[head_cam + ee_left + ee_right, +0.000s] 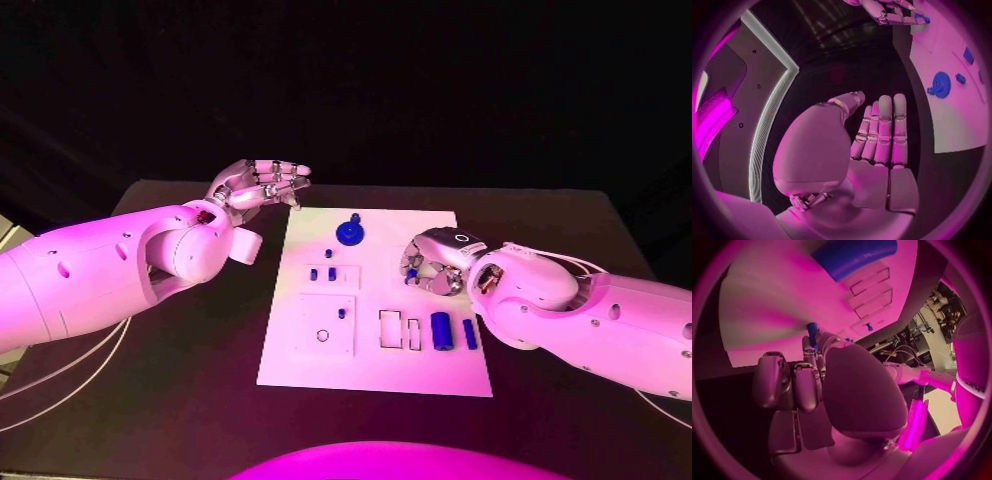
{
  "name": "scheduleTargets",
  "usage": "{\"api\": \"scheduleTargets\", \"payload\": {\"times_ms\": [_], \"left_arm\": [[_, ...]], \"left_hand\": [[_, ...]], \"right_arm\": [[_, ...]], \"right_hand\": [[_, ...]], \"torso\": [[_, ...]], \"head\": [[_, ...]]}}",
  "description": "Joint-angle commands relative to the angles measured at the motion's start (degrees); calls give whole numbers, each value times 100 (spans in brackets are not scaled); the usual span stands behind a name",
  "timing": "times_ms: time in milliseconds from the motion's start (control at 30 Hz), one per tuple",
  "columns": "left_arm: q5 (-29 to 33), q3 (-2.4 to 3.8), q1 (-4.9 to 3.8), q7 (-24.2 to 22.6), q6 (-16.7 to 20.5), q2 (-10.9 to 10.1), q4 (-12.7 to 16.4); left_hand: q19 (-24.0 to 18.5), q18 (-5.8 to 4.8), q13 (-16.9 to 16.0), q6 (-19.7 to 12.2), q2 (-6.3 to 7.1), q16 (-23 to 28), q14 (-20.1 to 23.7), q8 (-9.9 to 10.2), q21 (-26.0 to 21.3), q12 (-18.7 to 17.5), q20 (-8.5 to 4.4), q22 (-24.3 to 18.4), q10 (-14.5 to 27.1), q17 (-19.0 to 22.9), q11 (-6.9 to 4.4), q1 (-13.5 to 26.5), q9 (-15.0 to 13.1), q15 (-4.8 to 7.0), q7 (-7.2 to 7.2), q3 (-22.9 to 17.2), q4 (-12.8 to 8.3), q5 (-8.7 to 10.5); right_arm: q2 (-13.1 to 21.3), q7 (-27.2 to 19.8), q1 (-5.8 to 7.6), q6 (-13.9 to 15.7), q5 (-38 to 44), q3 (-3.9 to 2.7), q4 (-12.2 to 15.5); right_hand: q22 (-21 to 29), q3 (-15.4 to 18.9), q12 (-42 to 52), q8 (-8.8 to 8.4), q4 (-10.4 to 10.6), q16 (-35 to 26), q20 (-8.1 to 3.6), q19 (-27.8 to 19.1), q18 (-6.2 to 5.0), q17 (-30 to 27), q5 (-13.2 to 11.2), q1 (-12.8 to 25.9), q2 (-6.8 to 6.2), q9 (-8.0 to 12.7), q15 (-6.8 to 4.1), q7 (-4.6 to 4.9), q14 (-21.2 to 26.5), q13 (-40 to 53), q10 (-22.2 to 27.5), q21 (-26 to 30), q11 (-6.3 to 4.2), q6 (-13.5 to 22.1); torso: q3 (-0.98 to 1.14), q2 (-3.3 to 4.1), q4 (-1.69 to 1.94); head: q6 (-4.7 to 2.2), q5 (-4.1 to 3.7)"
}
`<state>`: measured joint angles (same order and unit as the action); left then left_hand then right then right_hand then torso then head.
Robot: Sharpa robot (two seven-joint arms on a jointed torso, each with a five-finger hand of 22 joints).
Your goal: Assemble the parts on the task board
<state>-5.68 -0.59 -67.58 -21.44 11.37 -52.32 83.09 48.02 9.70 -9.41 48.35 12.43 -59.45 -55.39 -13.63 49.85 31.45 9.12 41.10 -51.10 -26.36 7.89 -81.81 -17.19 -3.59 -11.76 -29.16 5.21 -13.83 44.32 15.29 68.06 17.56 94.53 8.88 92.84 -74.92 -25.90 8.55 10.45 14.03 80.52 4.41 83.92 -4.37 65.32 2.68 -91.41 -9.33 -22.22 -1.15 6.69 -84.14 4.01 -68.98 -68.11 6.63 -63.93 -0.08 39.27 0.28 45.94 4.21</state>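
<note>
The white task board (369, 350) lies mid-table. My right hand (433, 265) hovers over its right middle and pinches a small blue peg (812, 331) at its fingertips; the peg (922, 19) also shows from the left wrist. My left hand (260, 185) floats beyond the board's far left corner, fingers straight (882, 132) and holding nothing. On the board sit a round blue part (351, 232) near the far edge, two small blue pieces (323, 272) left of centre, and two blue cylinders (453, 332) to the right, just nearer me than the right hand. The larger cylinder (854, 255) lies just nearer me than the right hand.
Rectangular outlined slots (398, 330) sit beside the cylinders, and a square recess (325, 335) lies on the board's near left. The black table (188, 400) surrounds the board on all sides.
</note>
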Motion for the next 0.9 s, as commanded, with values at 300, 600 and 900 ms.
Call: {"api": "scheduleTargets", "payload": {"times_ms": [300, 600, 900], "left_arm": [[62, 4, -1, 1, -145, 29, -17], [83, 3, 1, -4, -161, 49, -32], [89, 3, 5, -7, -185, 104, -35]], "left_hand": [[-1, 74, 9, -23, 0, 34, 3, 1, -84, 7, 54, -40, 40, -5, 16, 107, -6, -49, 2, 88, 85, 30], [1, 75, 9, -29, 7, 30, 5, -1, -129, 17, 65, -71, 55, -13, 17, 168, -10, -55, 3, 135, 140, 46], [3, 76, 9, -31, 8, 29, 5, -1, -139, 19, 67, -77, 58, -15, 17, 177, -10, -55, 3, 143, 151, 48]], "right_arm": [[248, -28, 156, 328, 187, -72, 598], [111, -215, 202, 583, 95, -104, 1042], [-524, -620, -87, 940, -84, -95, 978]], "right_hand": [[-779, -644, -63, 107, -546, 34, -42, 57, 58, 17, 12, 299, -53, -88, -50, 17, -136, 100, -506, -84, -389, -7], [-796, -731, -89, 127, -621, 36, -43, 63, 61, 24, 12, 371, -70, -117, -53, 22, -136, 108, -520, -108, -388, 6], [-817, -814, -116, 134, -697, 37, -43, 75, 69, 26, 12, 418, -73, -138, -54, 38, -135, 115, -524, -150, -378, 32]], "torso": [[2, -9, 9], [-3, 0, -21], [-5, -4, -31]], "head": [[-25, 26], [-69, 74], [-68, 153]]}}
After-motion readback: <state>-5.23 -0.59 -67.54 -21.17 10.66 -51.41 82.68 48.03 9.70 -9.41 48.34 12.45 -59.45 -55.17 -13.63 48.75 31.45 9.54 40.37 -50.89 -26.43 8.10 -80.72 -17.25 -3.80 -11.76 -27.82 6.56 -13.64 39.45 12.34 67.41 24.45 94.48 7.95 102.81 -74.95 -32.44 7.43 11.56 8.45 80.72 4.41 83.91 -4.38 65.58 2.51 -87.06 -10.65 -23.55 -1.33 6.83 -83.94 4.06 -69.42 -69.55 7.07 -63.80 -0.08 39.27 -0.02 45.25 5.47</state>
